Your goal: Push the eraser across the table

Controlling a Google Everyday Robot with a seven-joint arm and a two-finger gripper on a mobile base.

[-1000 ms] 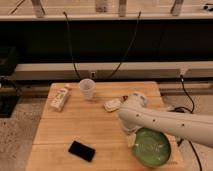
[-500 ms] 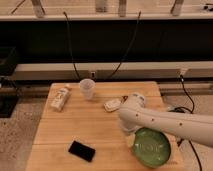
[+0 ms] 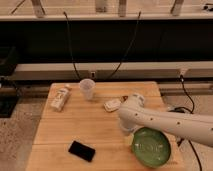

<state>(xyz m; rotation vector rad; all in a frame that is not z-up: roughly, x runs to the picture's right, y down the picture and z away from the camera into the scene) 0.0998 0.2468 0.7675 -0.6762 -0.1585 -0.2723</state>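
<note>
Change in the things: the eraser (image 3: 81, 150), green bowl (image 3: 151, 147), cup (image 3: 87, 89) and the rest lie where they lay a second ago; nothing on the desk (image 3: 60, 130) has shifted.
Change in the arm: the white arm (image 3: 170, 122) sits almost where it was, its rounded end perhaps a touch lower over the boards.
Arm pose: it reaches in from the right edge, runs leftward and slightly upward across the bowl's upper rim, and ends in a bulbous wrist above the desk's middle-right part.
Pincer: the pincer (image 3: 125, 125) is under that wrist, just left of the bowl and below the small white rounded object (image 3: 112, 104); whether it stands apart or together cannot be told.
Eraser: flat and black, lying askew near the desk's front edge, left of centre, well apart from the pincer and from the bowl.
Other things: the clear cup stands upright near the back edge; a pale packet (image 3: 60, 98) lies at the back-left corner.
</note>
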